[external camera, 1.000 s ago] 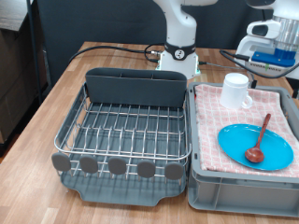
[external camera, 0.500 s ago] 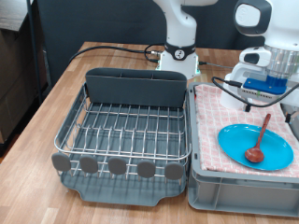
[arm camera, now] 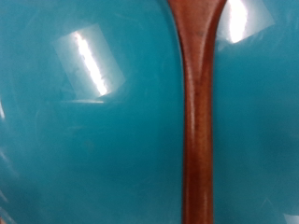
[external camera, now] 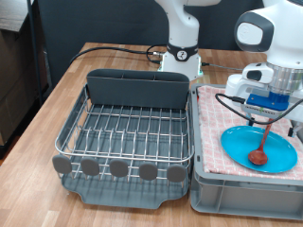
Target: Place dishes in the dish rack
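Note:
The light-blue plate (external camera: pixel 241 147) lies on pink checked cloth in the grey crate at the exterior view's right. The brown wooden spoon (external camera: pixel 258 153) rests on it, bowl toward the view's bottom. My gripper (external camera: pixel 268 113) hangs low over the upper end of the spoon's handle; its fingers do not show clearly. The wrist view is filled by the spoon's handle (arm camera: pixel 196 121) lying on the plate (arm camera: pixel 84 140), very close. The white mug is hidden behind my arm. The dish rack (external camera: pixel 123 132) stands empty at the view's left, with its grey trough (external camera: pixel 137 90) and row of discs (external camera: pixel 118 168).
The grey crate (external camera: pixel 241 197) with the pink cloth (external camera: pixel 213 118) touches the rack's right side. The robot base (external camera: pixel 180 52) and black cables stand behind the rack. The wooden table (external camera: pixel 57 104) shows at the left.
My arm has come down and toward the exterior view's left, from the crate's far right corner to just above the spoon handle. It now hides the mug.

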{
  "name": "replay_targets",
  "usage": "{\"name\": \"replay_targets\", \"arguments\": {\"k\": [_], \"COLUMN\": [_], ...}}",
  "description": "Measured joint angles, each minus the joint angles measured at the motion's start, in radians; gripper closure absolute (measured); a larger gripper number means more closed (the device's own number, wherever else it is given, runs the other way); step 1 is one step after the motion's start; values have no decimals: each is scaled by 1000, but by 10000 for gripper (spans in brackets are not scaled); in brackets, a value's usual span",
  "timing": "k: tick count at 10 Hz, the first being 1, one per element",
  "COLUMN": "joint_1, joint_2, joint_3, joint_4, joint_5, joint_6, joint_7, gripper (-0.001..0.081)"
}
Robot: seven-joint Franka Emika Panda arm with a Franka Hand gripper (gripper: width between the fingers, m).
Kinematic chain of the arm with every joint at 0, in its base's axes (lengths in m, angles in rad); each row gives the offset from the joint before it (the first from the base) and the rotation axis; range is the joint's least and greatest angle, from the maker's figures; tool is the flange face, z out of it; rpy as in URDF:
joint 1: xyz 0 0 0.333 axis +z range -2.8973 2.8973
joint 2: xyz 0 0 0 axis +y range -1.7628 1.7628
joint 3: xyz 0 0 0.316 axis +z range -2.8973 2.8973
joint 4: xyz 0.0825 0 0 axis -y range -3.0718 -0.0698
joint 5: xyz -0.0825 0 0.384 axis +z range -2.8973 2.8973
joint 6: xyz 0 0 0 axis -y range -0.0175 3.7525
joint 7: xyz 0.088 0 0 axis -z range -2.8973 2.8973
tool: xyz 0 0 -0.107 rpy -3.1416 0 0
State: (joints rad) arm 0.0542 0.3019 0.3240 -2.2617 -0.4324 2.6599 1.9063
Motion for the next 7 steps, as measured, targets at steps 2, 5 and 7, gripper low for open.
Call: {"name": "replay_targets", "arguments": {"k": [2,5,7], "joint_1": [16,22,22], "joint_2": [18,41,47], "joint_3": [-17,-31,-34], "joint_4": [-2,-8,-12], "joint_5": [-32,-53,-58], "joint_6": [12,34,40], "joint_7": [38,69,79], "gripper": [3,86,253]}}
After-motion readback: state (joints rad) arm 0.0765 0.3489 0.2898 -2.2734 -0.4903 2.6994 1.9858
